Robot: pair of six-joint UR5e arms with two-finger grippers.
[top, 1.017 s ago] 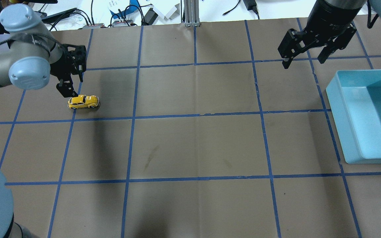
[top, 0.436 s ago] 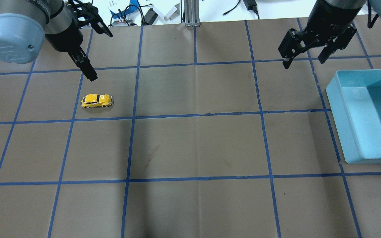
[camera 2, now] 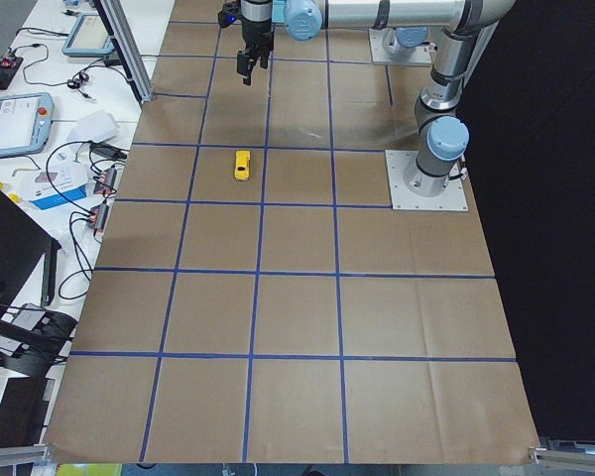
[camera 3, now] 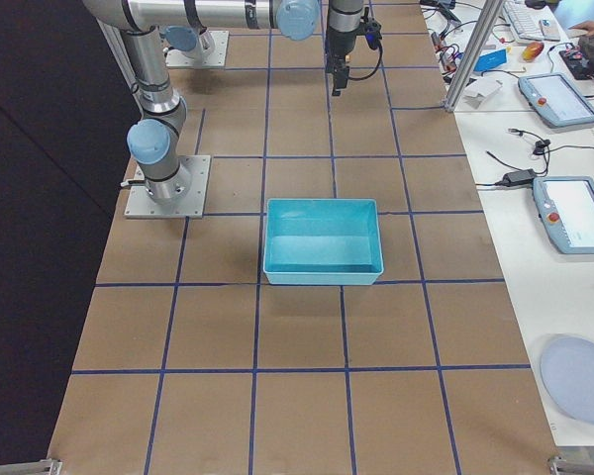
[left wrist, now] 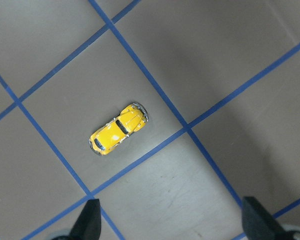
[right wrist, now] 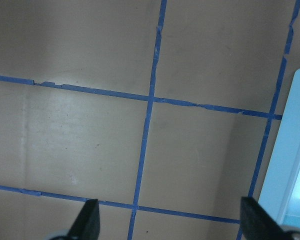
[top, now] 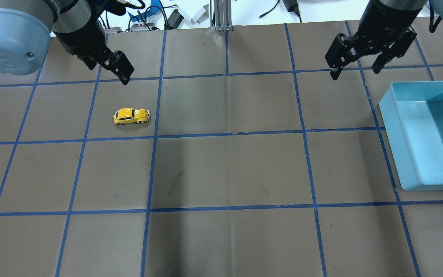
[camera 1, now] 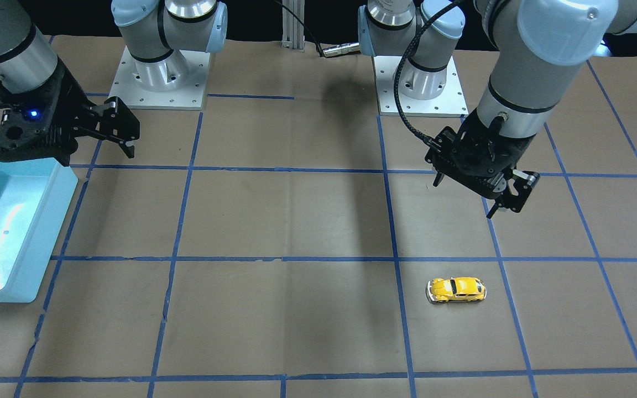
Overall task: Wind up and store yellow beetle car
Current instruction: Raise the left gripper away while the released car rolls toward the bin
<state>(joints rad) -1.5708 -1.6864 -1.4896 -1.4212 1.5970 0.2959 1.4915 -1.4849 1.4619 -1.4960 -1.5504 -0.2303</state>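
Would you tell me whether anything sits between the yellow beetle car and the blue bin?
Nothing visible: only taped table lies between the yellow beetle car and the blue bin; the open right gripper hangs near the bin.

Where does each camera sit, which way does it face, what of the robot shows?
Front-facing: across the table, facing the robot; both bases, arms.
Overhead: behind the robot, looking forward-down; both arms.
Exterior left: table's left end, looking along; both bases.
Exterior right: right end; both bases, blue bin.
Left wrist: left gripper, down at yellow beetle car; fingertips.
Right wrist: right gripper, down at table, bin; fingertips.
Shared: front, overhead, left wrist show the car.
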